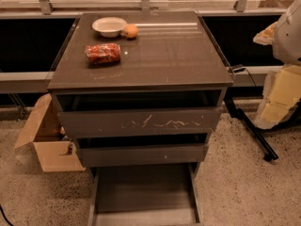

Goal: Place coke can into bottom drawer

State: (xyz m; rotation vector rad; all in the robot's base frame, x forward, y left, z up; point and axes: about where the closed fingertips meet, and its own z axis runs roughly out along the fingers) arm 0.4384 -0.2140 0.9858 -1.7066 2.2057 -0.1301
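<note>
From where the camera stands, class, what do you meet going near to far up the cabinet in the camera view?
bottom drawer, middle drawer, scratched top drawer, coke can, white bowl. The end effector hangs at the right edge, off this line.

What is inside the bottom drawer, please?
Only the bare bottom panel shows in the bottom drawer; its back is hidden under the middle drawer. The can lies on the cabinet; the gripper is far right.

The little shiny red coke can (103, 53) with pale spots lies on its side up on the cabinet top, the dark bottom drawer (143, 192) sits pulled out low down, and the gripper (278, 95) hangs far off right
</note>
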